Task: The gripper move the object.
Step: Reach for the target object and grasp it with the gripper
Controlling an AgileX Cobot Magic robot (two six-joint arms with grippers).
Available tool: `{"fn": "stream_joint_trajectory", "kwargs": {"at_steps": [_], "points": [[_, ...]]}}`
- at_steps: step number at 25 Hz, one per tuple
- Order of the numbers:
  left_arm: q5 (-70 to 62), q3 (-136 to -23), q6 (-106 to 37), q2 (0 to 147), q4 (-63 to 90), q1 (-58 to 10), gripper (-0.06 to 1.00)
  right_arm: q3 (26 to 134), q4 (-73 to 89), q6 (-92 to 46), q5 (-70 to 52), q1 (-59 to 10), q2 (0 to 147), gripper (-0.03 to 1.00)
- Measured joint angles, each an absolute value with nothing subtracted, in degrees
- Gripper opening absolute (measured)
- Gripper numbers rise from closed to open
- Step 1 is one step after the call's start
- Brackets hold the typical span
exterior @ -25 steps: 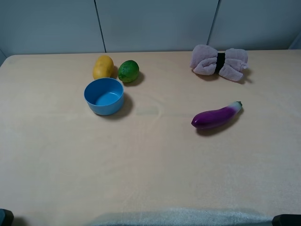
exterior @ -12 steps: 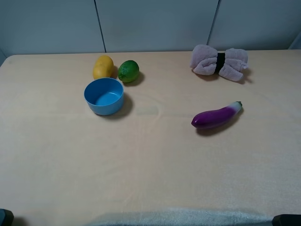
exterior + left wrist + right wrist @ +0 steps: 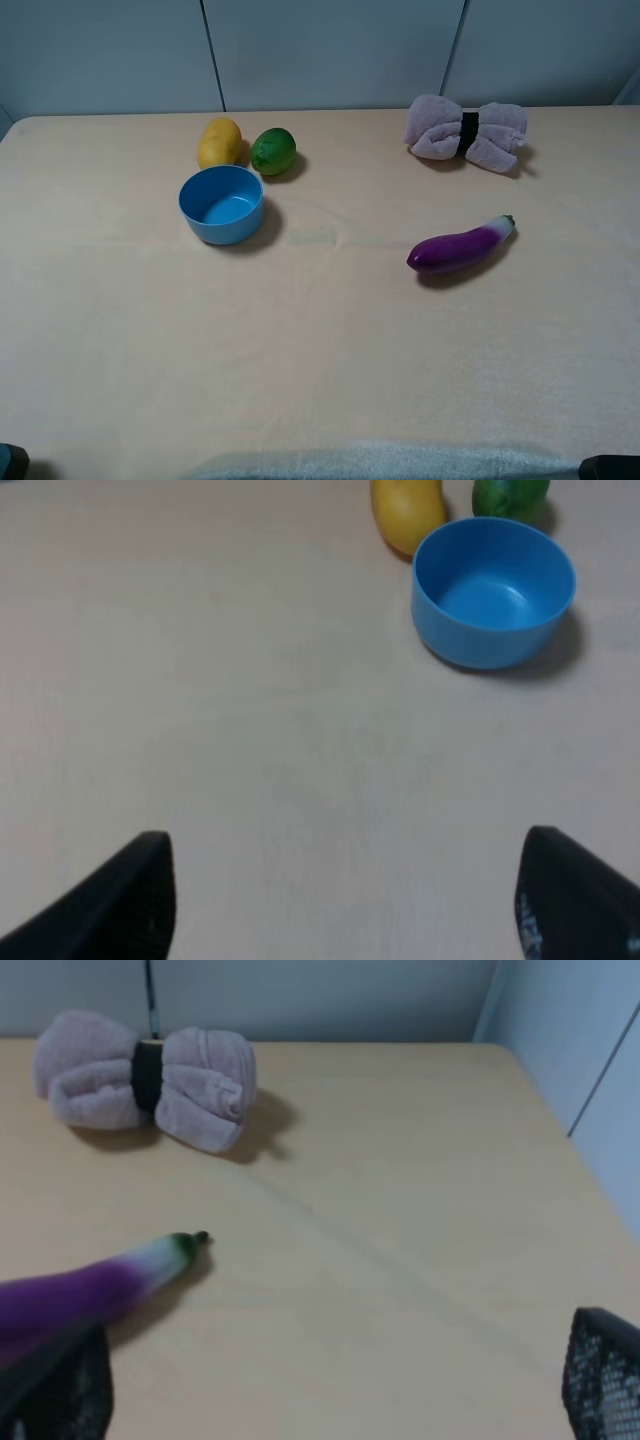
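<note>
The purple eggplant (image 3: 460,246) lies on the table right of centre, its white and green stem end pointing to the far right. In the right wrist view the eggplant (image 3: 90,1290) lies just beyond one finger of my right gripper (image 3: 330,1400), which is open and empty with its fingertips (image 3: 600,1385) wide apart. My left gripper (image 3: 345,910) is open and empty over bare table, well short of the bowl. In the exterior high view only dark bits of the arms (image 3: 610,466) show at the bottom corners.
A blue bowl (image 3: 221,204) stands at the left, with a yellow lemon (image 3: 219,142) and a green lime (image 3: 273,151) just behind it. A rolled pink towel (image 3: 466,131) lies at the back right. The table's right edge (image 3: 540,1100) runs near the wall.
</note>
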State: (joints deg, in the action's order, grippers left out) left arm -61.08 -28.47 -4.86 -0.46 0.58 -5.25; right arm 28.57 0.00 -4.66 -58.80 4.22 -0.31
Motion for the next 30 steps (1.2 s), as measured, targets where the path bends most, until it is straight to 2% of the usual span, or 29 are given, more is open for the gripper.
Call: {"fn": "stream_joint_trajectory", "kwargs": {"at_steps": [8,20,30], "points": [[-61.1,-28.5,-4.9,-0.5,0.6,-5.3,0.77,31.2,3.5,6.5,-54.8,4.2,2.9,0.68],[-61.1,-28.5,-4.9,-0.5,0.6,-5.3,0.77,46.6,17.1,11.3,-53.5,4.2,40.3,0.68],[-61.1,-28.5,-4.9,-0.5,0.6,-5.3,0.77,47.5,14.0,17.9,-53.9,4.2,60.9,0.68]]}}
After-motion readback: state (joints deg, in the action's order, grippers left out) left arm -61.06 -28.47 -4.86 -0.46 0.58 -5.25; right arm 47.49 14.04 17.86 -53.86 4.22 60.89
